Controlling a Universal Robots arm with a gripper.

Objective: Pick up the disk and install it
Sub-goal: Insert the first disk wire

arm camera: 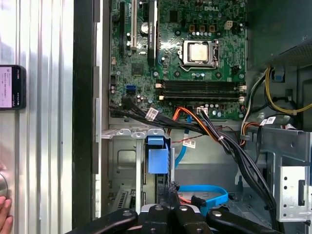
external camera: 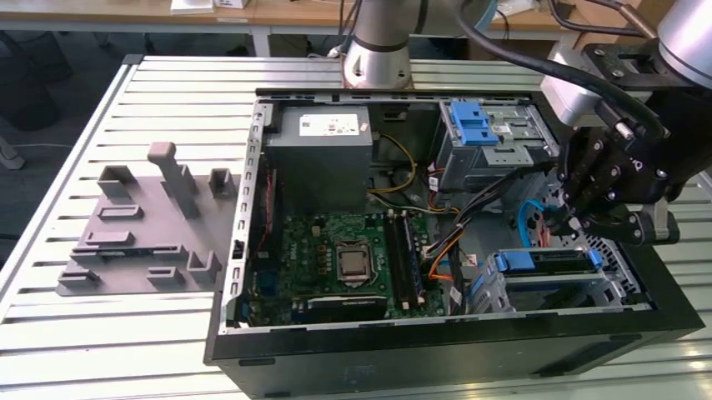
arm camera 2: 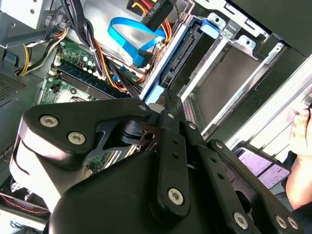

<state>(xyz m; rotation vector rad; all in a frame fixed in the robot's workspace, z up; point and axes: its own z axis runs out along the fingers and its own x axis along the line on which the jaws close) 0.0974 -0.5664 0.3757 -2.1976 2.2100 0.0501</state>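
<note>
End effector (external camera: 573,223) hangs inside the open case (external camera: 445,354), over the corner bay on the exterior view's right. In both wrist views its fingers look pressed together with nothing between them, so it carries nothing. The disk (external camera: 545,261) sits in that bay, its blue rail facing up, right under the tips. In the second wrist view the tips (arm camera 2: 168,97) are just beside the disk's edge (arm camera 2: 183,63); whether they touch it I can't tell.

By my reading this is the seating end of the job, with the disk in its slot and needing to go fully home. Doing that well means pushing straight along the bay's rails, never at an angle, so both blue rails slide evenly and neither side jams. The contact should go on the stiff rail or frame, not on the label face or the connector end. The push should be slow and stop once the disk stops moving.

Watch the blue cable (arm camera 2: 131,29) looped just beside the bay, and the orange and black bundle (arm camera: 204,126) near it, since either could snag a finger. On the desk outside the case, a hand (arm camera: 5,214) rests near a phone (arm camera: 12,87), well away from the bay.
</note>
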